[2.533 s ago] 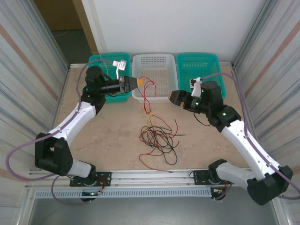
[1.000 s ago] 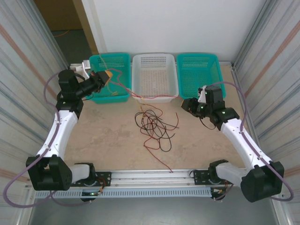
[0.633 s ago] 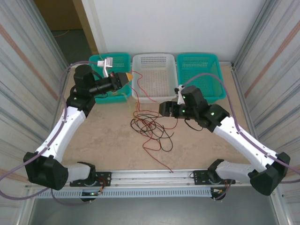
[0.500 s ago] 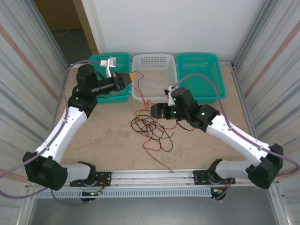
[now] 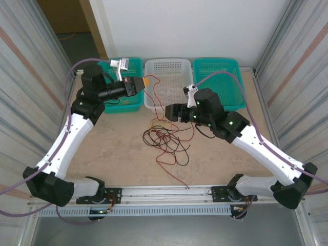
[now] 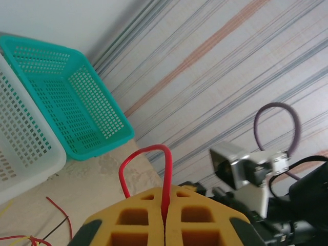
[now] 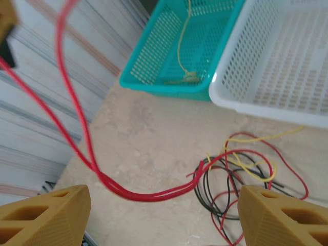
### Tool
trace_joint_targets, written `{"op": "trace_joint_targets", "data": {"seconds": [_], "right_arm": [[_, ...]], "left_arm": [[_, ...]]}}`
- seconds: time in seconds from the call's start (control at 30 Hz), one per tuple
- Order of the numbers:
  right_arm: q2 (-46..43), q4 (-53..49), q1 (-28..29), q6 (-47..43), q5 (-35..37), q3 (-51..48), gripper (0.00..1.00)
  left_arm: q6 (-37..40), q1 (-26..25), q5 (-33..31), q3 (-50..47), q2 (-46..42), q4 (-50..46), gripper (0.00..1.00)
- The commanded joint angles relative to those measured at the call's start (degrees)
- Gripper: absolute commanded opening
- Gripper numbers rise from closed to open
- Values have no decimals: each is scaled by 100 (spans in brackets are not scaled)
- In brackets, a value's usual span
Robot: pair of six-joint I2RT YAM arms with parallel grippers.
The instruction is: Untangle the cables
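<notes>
Cables (image 5: pixel 165 139) sit in a loose knot of red, black and pale yellow loops on the worktop (image 5: pixel 113 148), just in front of the white basket (image 5: pixel 169 69) at the far side. One red cable (image 7: pixel 95 168) is up off the surface. The left gripper (image 5: pixel 145 82) is clamped shut on it, raised near the rim between the left teal basket (image 5: pixel 134 61) and the white one. On the left wrist camera the yellow fingers of that gripper (image 6: pixel 164 205) are pressed together, with a red loop (image 6: pixel 146 149) arching out of the seam between them.

From that grip the red line drops on a long slant, touches down on the worktop and runs back into the knot. The right gripper (image 5: pixel 168 113) hovers high over the far edge of the tangle, right in front of the white basket, its jaws spread wide and nothing between them. Its own camera has the gripper (image 7: pixel 164 215) with one finger at each bottom corner, the red cable sweeping across the gap, and black strands and a pale yellow strand (image 7: pixel 256 169) curled beyond. A yellowish strand (image 7: pixel 188 77) lies inside the left teal basket. The right teal basket (image 5: pixel 215 77) sits at the far right.
</notes>
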Motion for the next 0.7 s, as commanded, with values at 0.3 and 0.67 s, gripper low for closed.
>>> {"op": "trace_joint_targets", "data": {"seconds": [0.3,0.67], "right_arm": [[820,137,-251,-302,-469,1020,69],[1330,176,-221,-420,-748,1357,50]], "left_arm": [[167,-123,771,331,243,13,0],[219,-160,990,436,319,-41,0]]}}
